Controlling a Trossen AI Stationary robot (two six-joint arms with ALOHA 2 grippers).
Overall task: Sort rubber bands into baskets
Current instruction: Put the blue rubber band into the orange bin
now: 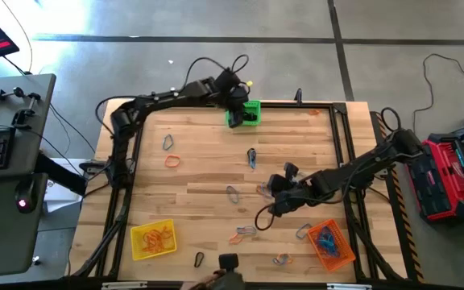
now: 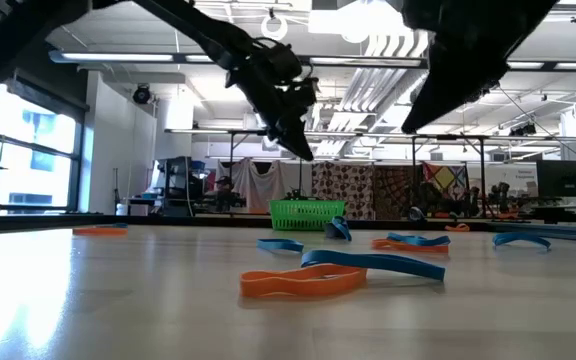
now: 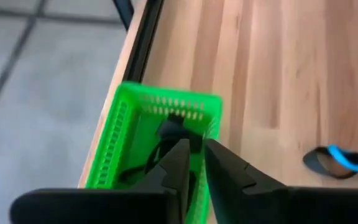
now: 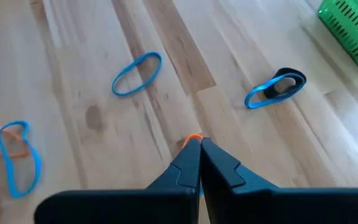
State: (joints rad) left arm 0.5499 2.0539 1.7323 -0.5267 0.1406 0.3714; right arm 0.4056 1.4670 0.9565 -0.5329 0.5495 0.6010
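The green basket (image 1: 245, 113) stands at the table's far edge with black rubber bands (image 3: 160, 152) in it. My left gripper (image 3: 196, 149) hovers just above it, open by a narrow gap, with nothing between the fingers. My right gripper (image 4: 197, 142) is shut over the table's middle right (image 1: 274, 196), and an orange rubber band (image 4: 193, 136) peeks out past its tips. The yellow basket (image 1: 153, 240), near left, holds orange bands. The orange basket (image 1: 330, 245), near right, holds blue ones. Loose bands lie flat on the wood, among them a blue loop (image 4: 137, 73) and a blue-and-black one (image 4: 275, 87). My right gripper's shut fingertips hover well above the orange band (image 4: 193, 136), slanting down from the table's right. The fingers hide the rest of the band, but they do not touch or pinch it.
More loose bands are scattered about: grey (image 1: 167, 142) and orange (image 1: 171, 161) at the left, and blue ones (image 1: 233, 193) near the middle and the near edge (image 1: 282, 259). A black frame (image 1: 127, 161) borders the table. A small camera (image 1: 228, 262) sits at the near edge.
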